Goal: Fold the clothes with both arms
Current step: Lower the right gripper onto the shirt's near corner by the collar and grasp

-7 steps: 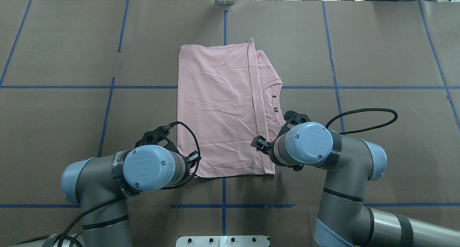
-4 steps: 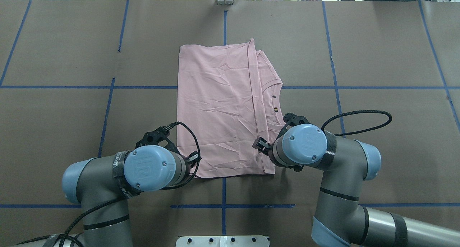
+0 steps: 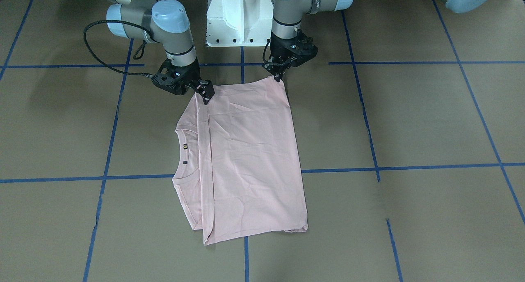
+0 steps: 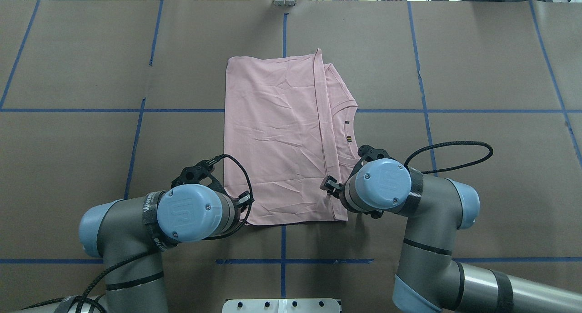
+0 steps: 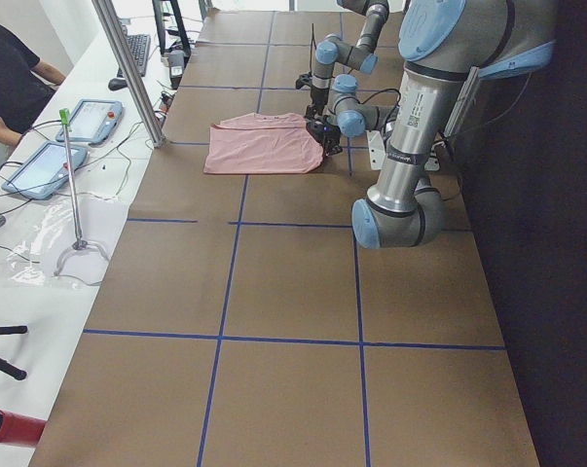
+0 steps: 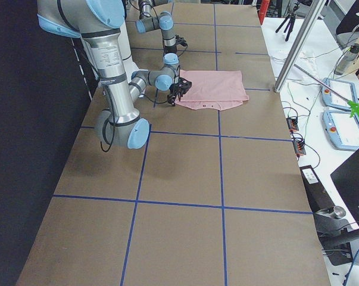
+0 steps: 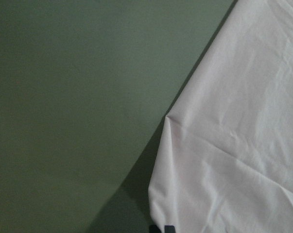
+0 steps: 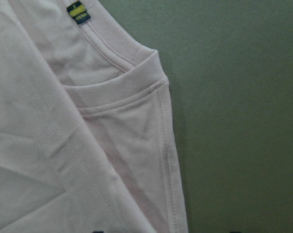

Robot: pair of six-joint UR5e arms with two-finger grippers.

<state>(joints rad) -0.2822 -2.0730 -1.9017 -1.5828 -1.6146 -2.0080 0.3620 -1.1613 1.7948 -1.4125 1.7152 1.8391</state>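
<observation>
Plainly a matter of the near hem: pale pink T-shirt lying flat on the tabletop, near its middle, partly folded, plain side up, long axis running 6 to 12 o'clock in the overhead view. At the cloth's 7 o'clock corner, left end effector, apparently pinched shut on that corner, judging by fabric peaked and shadowed in the left wrist view. At the 5 o'clock corner, right end effector, tips down against the folded edge; still wide open, not yet clamped on cloth. Equally near, one per corner, hem straight between them from 9 to 3, so probably calls for raising both corners together and carrying them toward 12 along the long axis. Hard to make out: fingertips masked from overhead by both arms, barely cropped into either wrist view; no print in sight; side views too small to settle the left grip.
</observation>
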